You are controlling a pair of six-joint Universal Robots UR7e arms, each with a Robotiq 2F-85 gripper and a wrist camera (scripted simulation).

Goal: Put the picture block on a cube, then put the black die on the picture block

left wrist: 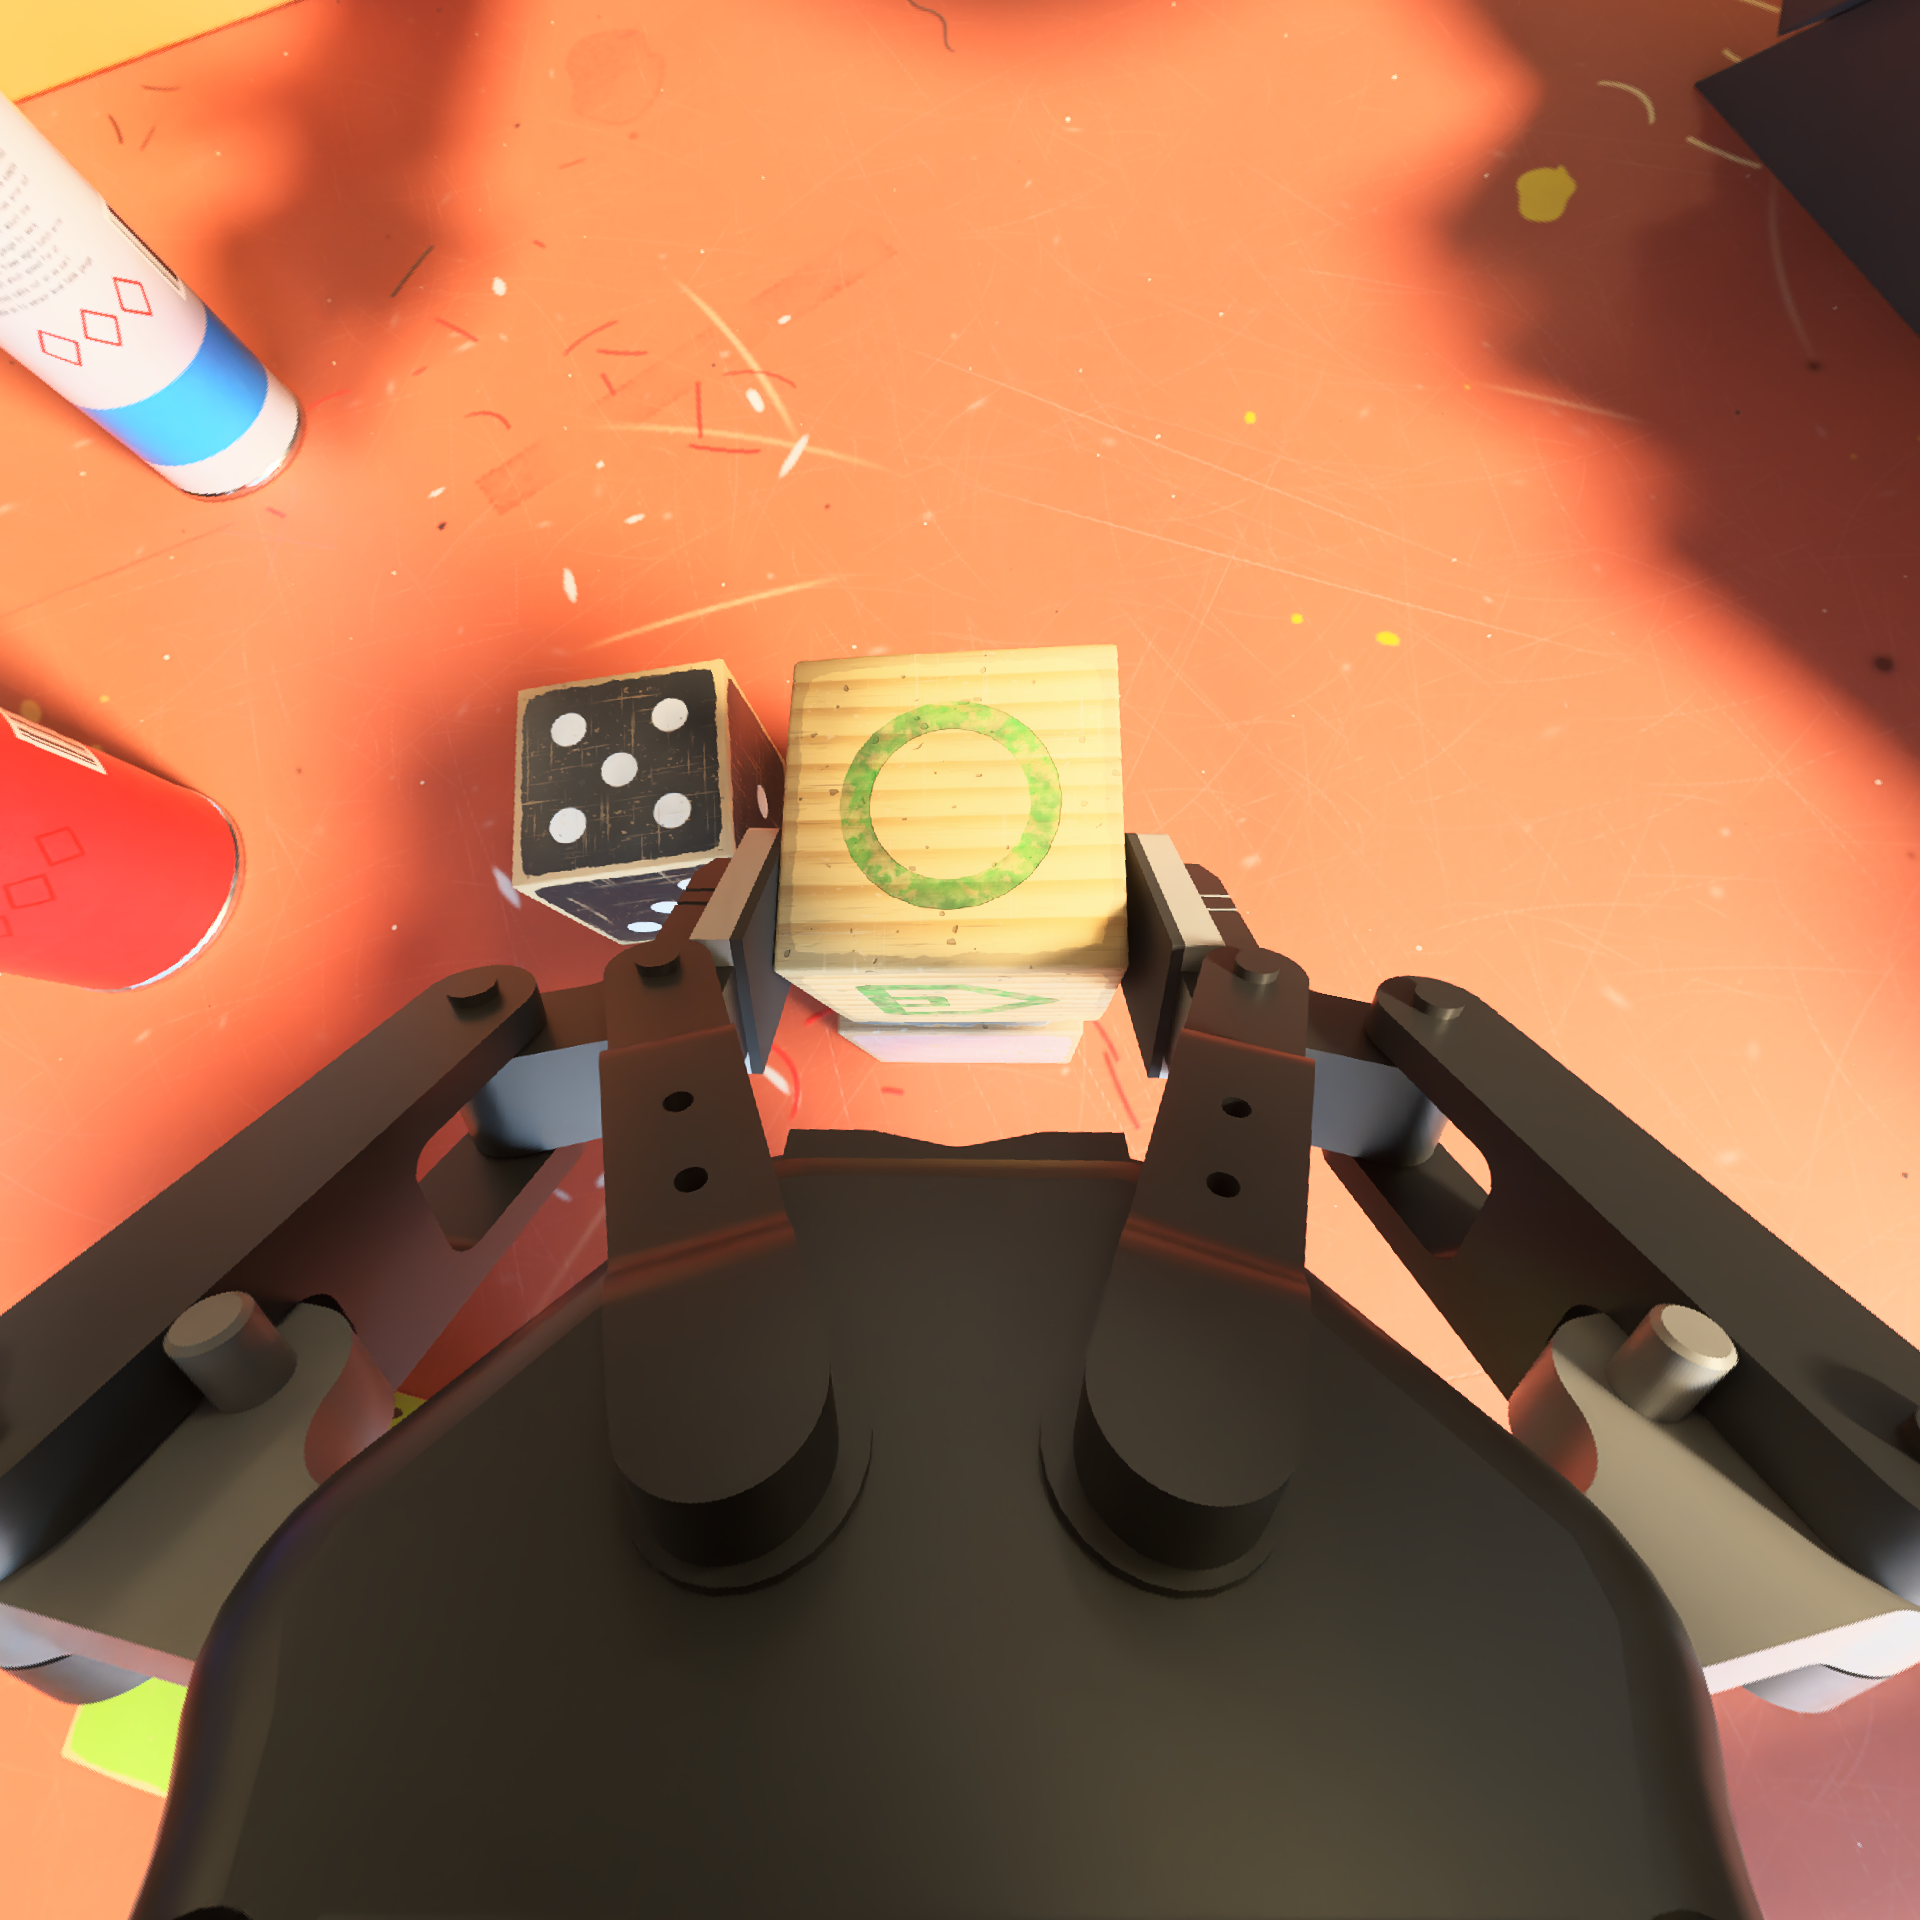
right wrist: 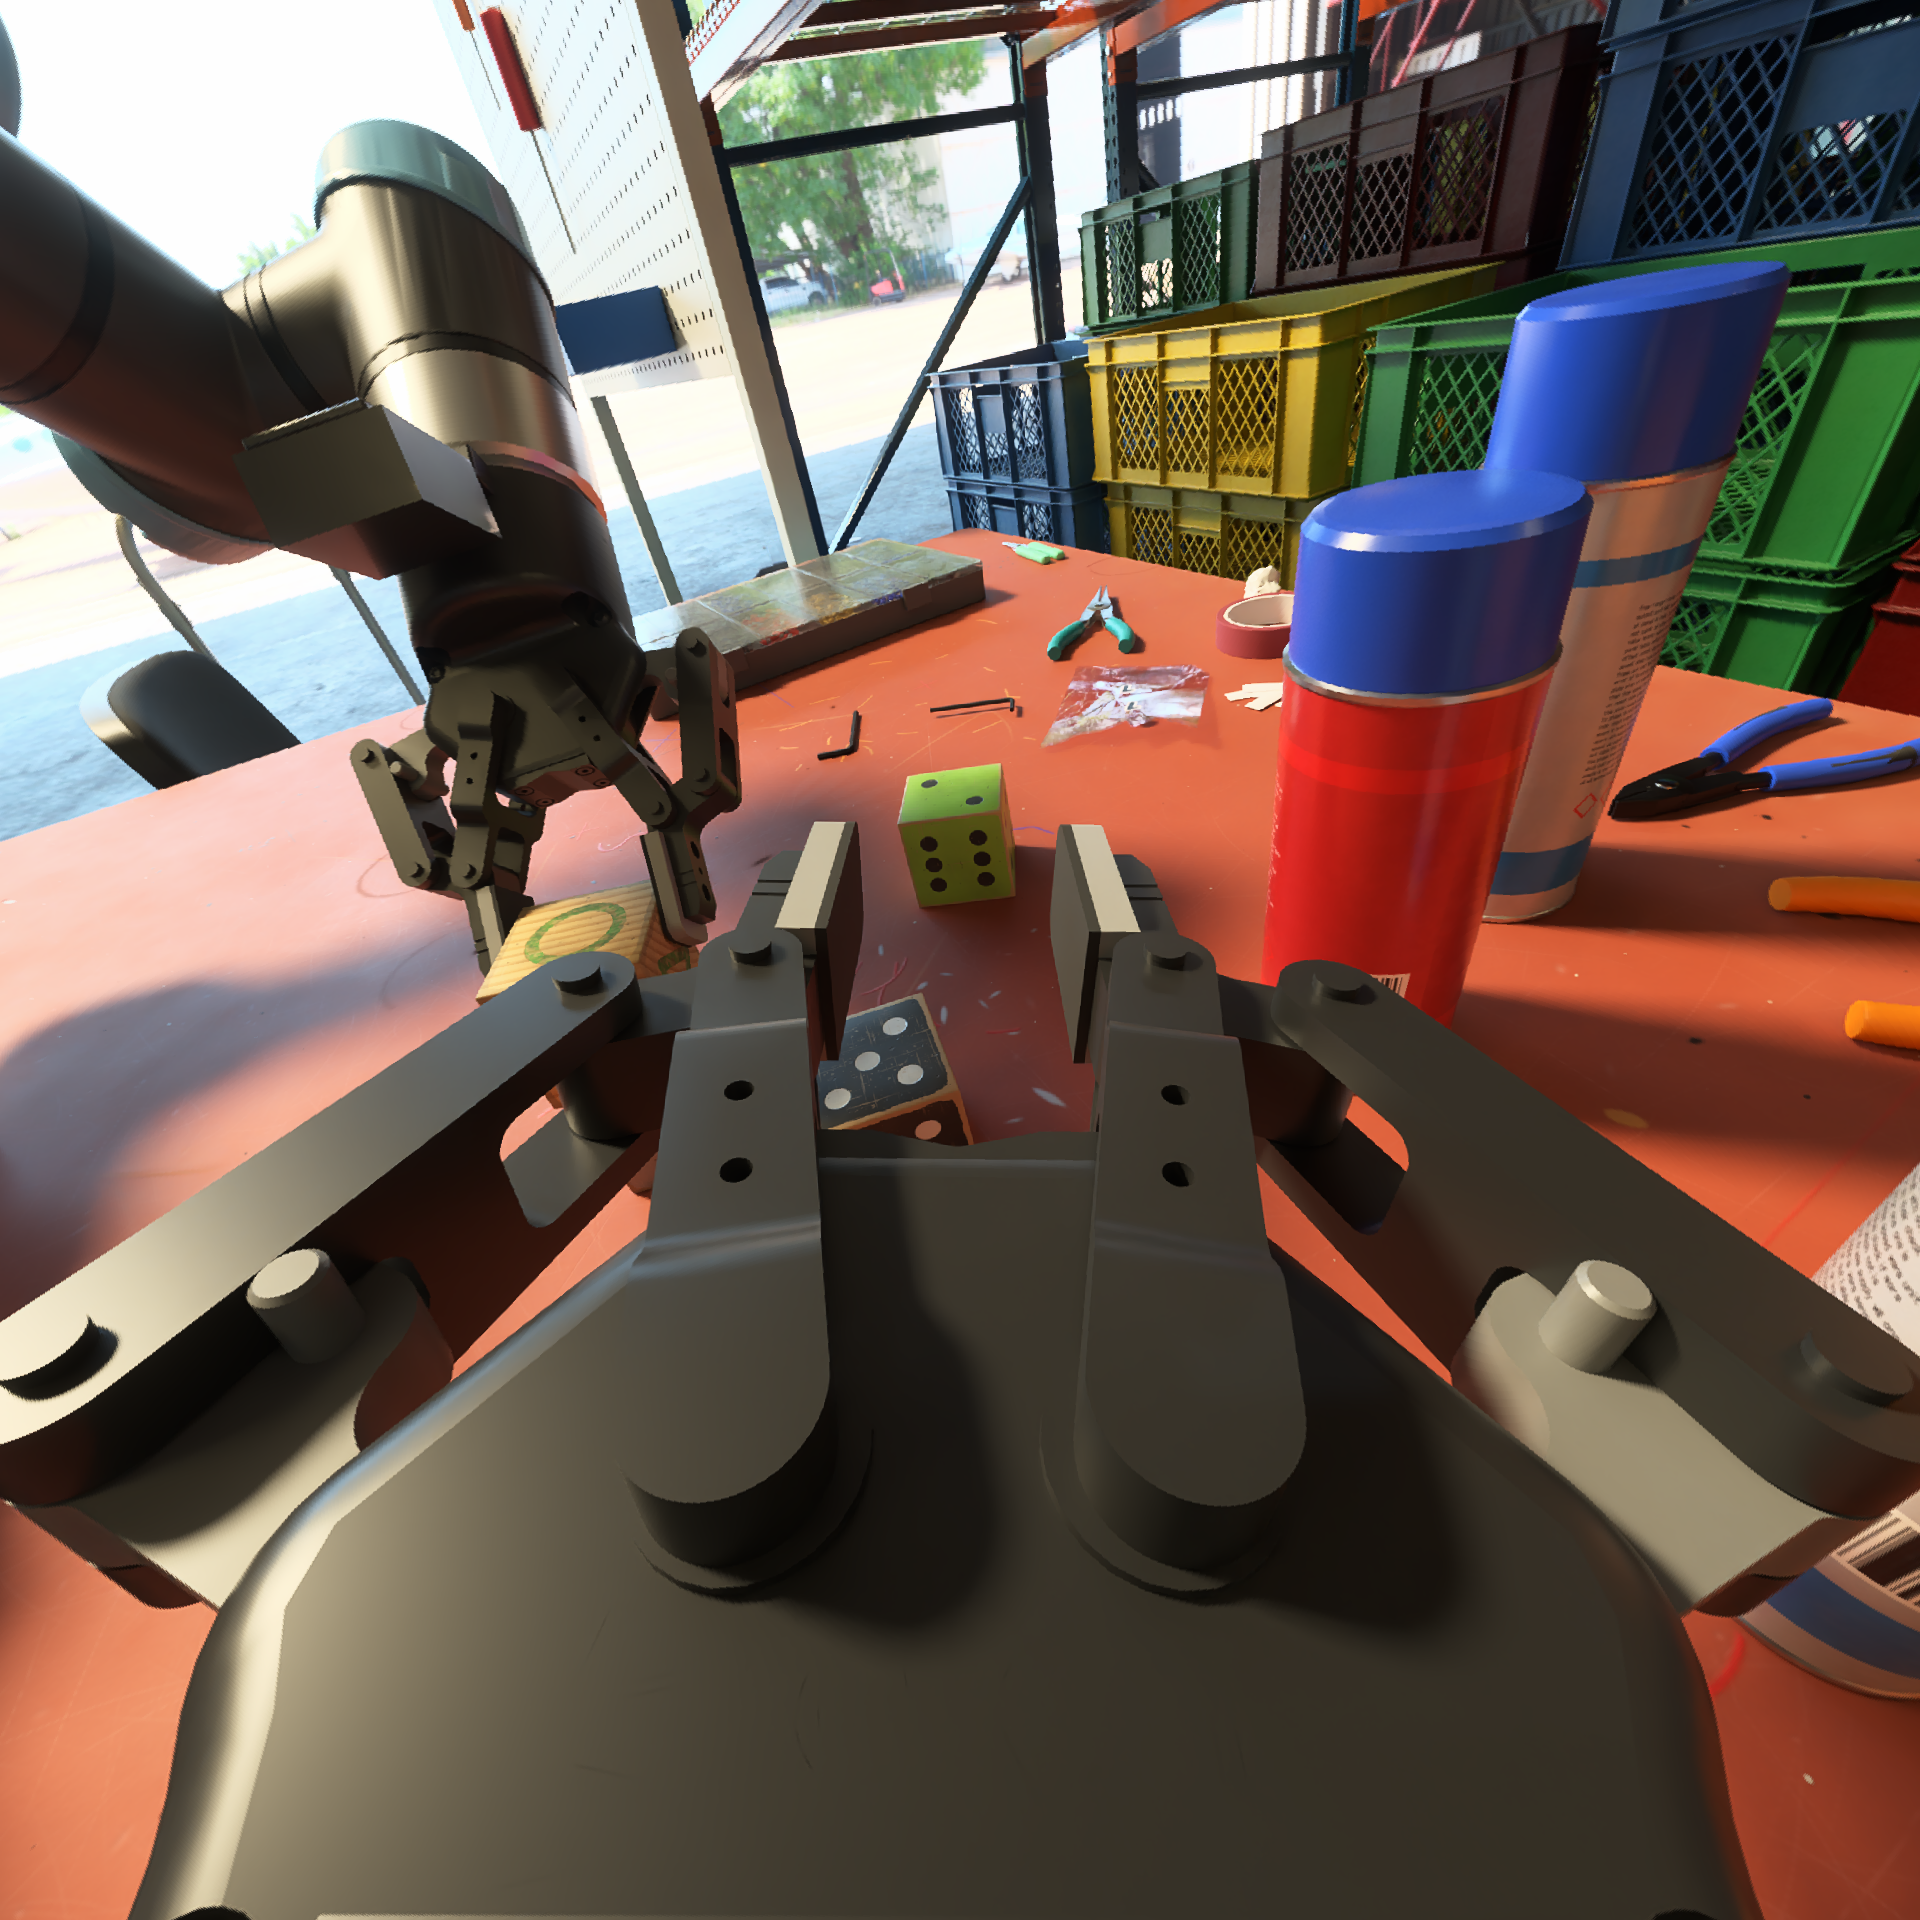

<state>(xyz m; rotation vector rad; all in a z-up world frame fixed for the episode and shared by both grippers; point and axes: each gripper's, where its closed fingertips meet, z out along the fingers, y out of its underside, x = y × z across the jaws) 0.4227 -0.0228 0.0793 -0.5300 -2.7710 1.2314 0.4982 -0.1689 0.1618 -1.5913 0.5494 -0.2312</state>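
1. The left gripper (left wrist: 951, 935) straddles the picture block (left wrist: 951, 821), a wooden cube with a green ring on its top face. Both pads stand against the block's sides with no gaps showing, so the fingers are closed on it.
2. The picture block rests on a pale cube (left wrist: 961, 1042), only a sliver of which shows beneath its near edge.
3. The black die (left wrist: 623, 774) sits on the orange desk (left wrist: 1351, 520) just beside the block, five white pips up, close against the gripper's left finger.
4. The right gripper (right wrist: 956, 935) hovers above the black die (right wrist: 883, 1070), fingers spread and empty.
5. Farther toward the desk's far edge a green die (right wrist: 956, 836) stands alone; a red spray can (right wrist: 1392, 790) and a white spray can (right wrist: 1621, 665), both blue-capped, stand toward the right edge.
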